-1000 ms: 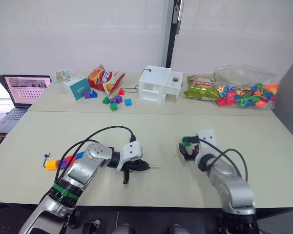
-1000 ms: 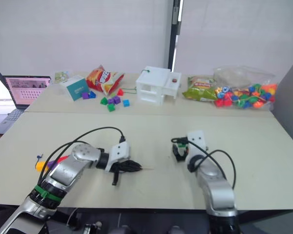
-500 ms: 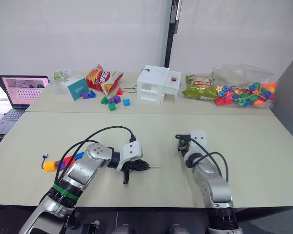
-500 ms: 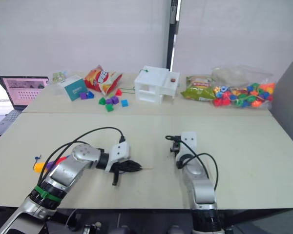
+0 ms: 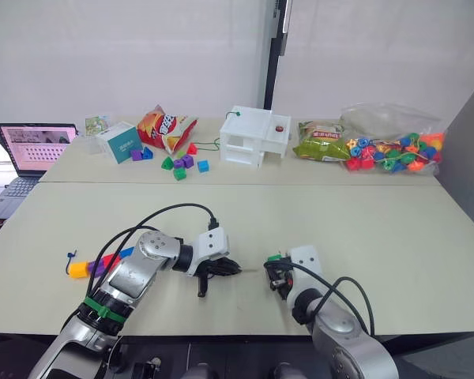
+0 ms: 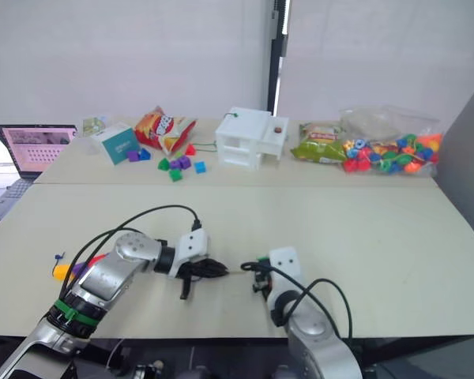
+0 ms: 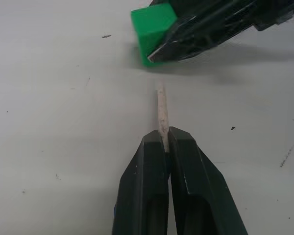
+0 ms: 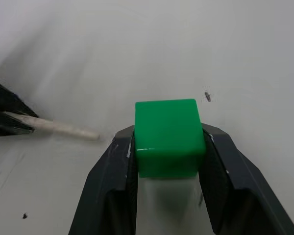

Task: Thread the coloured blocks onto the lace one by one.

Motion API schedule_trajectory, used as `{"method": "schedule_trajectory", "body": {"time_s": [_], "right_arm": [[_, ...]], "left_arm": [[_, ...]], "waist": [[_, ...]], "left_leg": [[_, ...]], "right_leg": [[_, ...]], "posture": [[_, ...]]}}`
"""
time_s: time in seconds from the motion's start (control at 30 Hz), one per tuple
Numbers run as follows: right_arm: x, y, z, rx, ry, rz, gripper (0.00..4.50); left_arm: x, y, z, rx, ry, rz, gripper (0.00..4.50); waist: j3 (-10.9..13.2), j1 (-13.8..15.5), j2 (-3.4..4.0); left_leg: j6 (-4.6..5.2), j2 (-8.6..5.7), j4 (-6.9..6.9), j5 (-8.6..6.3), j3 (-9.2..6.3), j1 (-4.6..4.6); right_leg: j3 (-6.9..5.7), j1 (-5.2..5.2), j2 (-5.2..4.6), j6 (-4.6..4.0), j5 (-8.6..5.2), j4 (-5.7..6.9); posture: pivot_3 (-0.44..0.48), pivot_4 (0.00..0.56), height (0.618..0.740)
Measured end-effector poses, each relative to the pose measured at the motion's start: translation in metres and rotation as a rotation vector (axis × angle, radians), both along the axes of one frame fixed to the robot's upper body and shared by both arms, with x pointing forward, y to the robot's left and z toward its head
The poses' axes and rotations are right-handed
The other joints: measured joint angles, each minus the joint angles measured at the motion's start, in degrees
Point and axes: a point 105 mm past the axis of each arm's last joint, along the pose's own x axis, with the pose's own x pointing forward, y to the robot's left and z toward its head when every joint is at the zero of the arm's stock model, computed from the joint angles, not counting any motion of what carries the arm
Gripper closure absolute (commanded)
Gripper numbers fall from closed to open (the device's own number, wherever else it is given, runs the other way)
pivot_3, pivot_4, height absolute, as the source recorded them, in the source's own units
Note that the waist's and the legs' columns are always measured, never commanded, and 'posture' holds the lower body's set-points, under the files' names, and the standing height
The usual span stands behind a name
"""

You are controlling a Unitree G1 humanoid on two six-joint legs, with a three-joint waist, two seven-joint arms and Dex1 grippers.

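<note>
My left gripper [image 5: 231, 268] is shut on the lace's stiff pale tip [image 7: 161, 105], which sticks out past the fingertips [image 7: 156, 147] and points to the right. My right gripper [image 5: 275, 274] is shut on the green block [image 8: 169, 132] and holds it just above the table. The block sits a short gap to the right of the tip [image 8: 63, 129], slightly off its line. A row of yellow-orange [image 5: 80, 269], purple [image 5: 100, 266], red [image 5: 114, 259] and blue [image 5: 128, 253] blocks lies on the table by my left forearm. The dark cord itself is mostly hidden.
A laptop stands beyond the table's left edge; on the back table [image 5: 221, 170] stand a teal box [image 5: 122, 140], a snack bag [image 5: 167, 126], loose small blocks [image 5: 182, 163], a white box [image 5: 257, 136], a green bag [image 5: 322, 146] and a clear bag of beads [image 5: 391, 146].
My right gripper closed on the green block and carried it left and toward the near edge, up to the lace tip. The left gripper has stayed still.
</note>
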Motion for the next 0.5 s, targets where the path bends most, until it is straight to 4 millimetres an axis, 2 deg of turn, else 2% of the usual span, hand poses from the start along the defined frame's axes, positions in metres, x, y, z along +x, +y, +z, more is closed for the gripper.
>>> {"method": "schedule_trajectory", "body": {"time_s": [0.1, 0.17, 0.27, 0.37, 0.4, 0.5], "right_arm": [[-0.001, 0.001, -0.001, 0.007, 0.012, -0.004, 3.34], [0.0, 0.001, 0.001, 0.025, -0.002, -0.013, 2.29], [-0.001, -0.003, -0.004, 0.01, 0.01, -0.017, 1.29], [0.0, -0.01, 0.006, -0.026, -0.037, 0.016, 0.26], [0.0, -0.011, 0.013, -0.031, -0.062, 0.038, 0.02], [0.001, -0.01, 0.033, -0.056, -0.133, 0.162, 0.02]], "left_arm": [[-0.001, 0.0, 0.0, 0.001, 0.003, -0.006, 4.5], [-0.001, 0.0, 0.0, 0.003, 0.004, -0.008, 4.5], [-0.001, 0.002, 0.0, 0.01, 0.005, -0.008, 4.5], [-0.001, 0.004, 0.0, 0.016, 0.005, -0.006, 4.5], [-0.001, 0.004, 0.0, 0.016, 0.005, -0.006, 4.5], [-0.001, 0.004, 0.0, 0.016, 0.004, -0.005, 4.5]], "waist": [[0.0, 0.03, -0.01], [0.0, -0.01, -0.01], [0.0, -0.01, -0.01], [0.0, -0.01, -0.01], [0.0, -0.01, 0.0], [0.0, -0.08, -0.01]], "left_leg": [[0.01, 0.0, -0.02, -0.01, 0.0, 0.19], [0.02, 0.0, -0.03, -0.01, 0.01, 0.21], [0.02, -0.01, -0.03, -0.01, 0.03, 0.15], [0.02, -0.01, -0.02, -0.01, 0.04, 0.12], [0.02, -0.01, -0.03, -0.01, 0.04, 0.12], [0.02, 0.0, -0.03, -0.01, 0.03, 0.13]], "right_leg": [[-0.01, 0.17, 0.0, 0.0, 0.0, -0.02], [0.0, 0.17, 0.0, 0.0, 0.0, -0.02], [0.02, 0.1, -0.01, 0.0, 0.0, -0.01], [0.03, 0.07, -0.01, 0.0, 0.0, -0.01], [0.03, 0.07, 0.0, 0.0, 0.0, -0.01], [0.02, 0.08, 0.01, 0.0, 0.0, -0.02]], "posture": [[0.0, 0.15, 0.74], [0.0, 0.15, 0.74], [0.0, 0.15, 0.74], [0.0, 0.15, 0.74], [0.0, 0.15, 0.74], [0.0, 0.15, 0.74]]}}
